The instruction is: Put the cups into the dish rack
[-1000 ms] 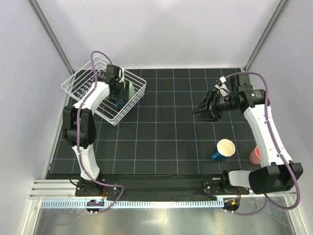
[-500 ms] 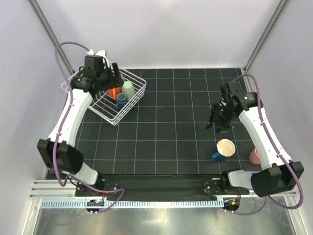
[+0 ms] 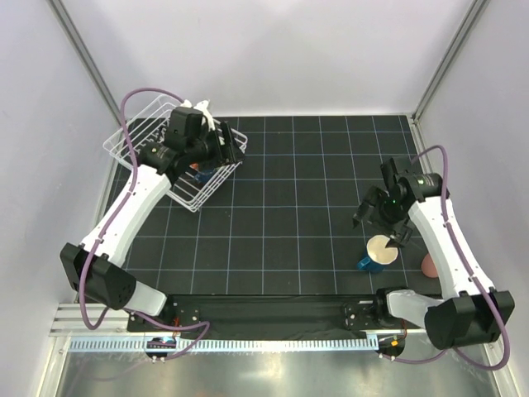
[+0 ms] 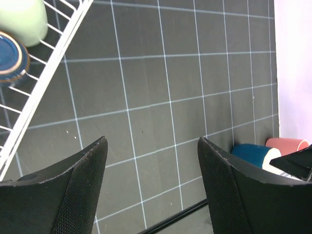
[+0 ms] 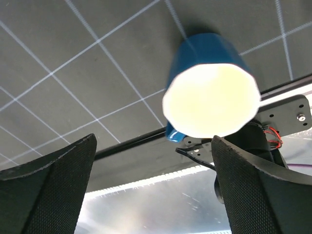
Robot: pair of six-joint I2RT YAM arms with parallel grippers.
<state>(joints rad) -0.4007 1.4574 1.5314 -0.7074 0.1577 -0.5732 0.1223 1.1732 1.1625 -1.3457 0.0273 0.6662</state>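
Observation:
The white wire dish rack (image 3: pixel 132 141) stands at the far left. In the left wrist view it holds a pale green cup (image 4: pixel 22 19) and an upturned dark blue cup (image 4: pixel 9 56). My left gripper (image 3: pixel 230 149) hovers at the rack's right edge, open and empty (image 4: pixel 152 146). On the mat near the front right stands a dark blue mug with a cream inside (image 3: pixel 378 252) (image 5: pixel 209 97). My right gripper (image 3: pixel 383 225) hangs just above it, jaws wide open (image 5: pixel 153 141), with the mug beyond the fingertips and not between them. A pink cup (image 3: pixel 428 265) lies right of the mug, partly hidden by the right arm.
The black gridded mat (image 3: pixel 281 215) covers the table between white walls. Its front edge meets a metal rail (image 3: pixel 273 341) by the arm bases. The left wrist view also catches the blue mug (image 4: pixel 251 152) and the pink cup (image 4: pixel 287 144) far off.
My right gripper moved down toward the blue mug and opened wide. My left arm swung right, from over the cups in the rack to its right edge.

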